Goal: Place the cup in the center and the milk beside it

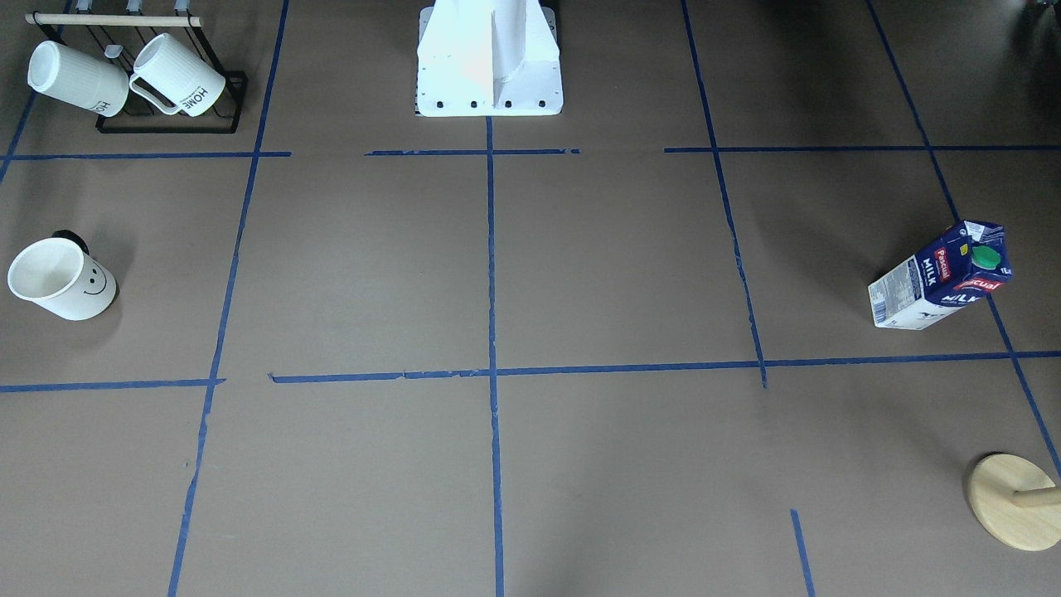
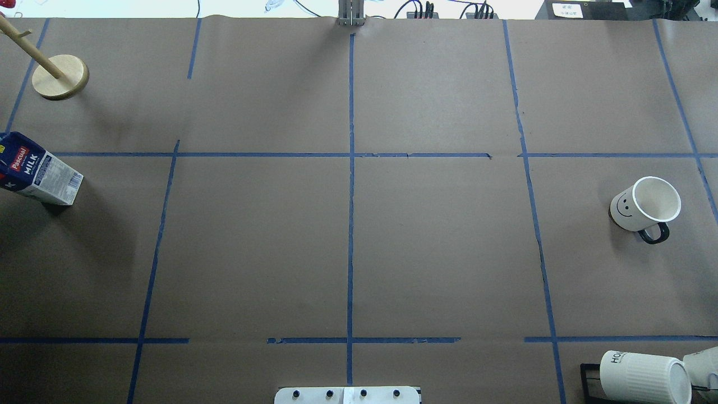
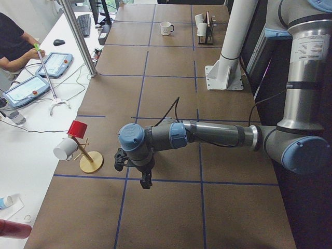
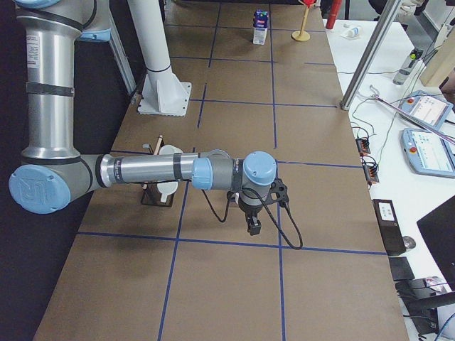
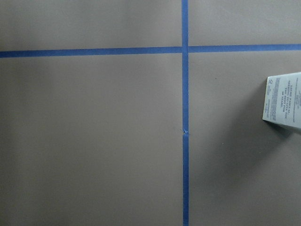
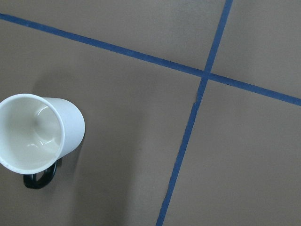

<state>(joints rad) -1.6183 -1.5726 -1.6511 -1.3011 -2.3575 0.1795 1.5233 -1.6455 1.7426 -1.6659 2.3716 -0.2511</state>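
The cup (image 1: 62,282), a white mug with a smiley face and black handle, stands upright at the table's right side in the overhead view (image 2: 645,205) and shows at the left of the right wrist view (image 6: 37,132). The milk (image 1: 941,278), a blue and white carton with a green cap, stands at the table's left edge in the overhead view (image 2: 36,171). Its corner shows in the left wrist view (image 5: 284,101). My left gripper (image 3: 147,181) and right gripper (image 4: 254,227) show only in the side views, raised above the table. I cannot tell whether they are open or shut.
A black rack with two ribbed "HOME" mugs (image 1: 124,79) stands at the near right corner in the overhead view (image 2: 645,376). A wooden mug tree (image 2: 59,76) stands at the far left. The white robot base (image 1: 489,62) is at the middle of the near edge. Blue tape lines form a grid.
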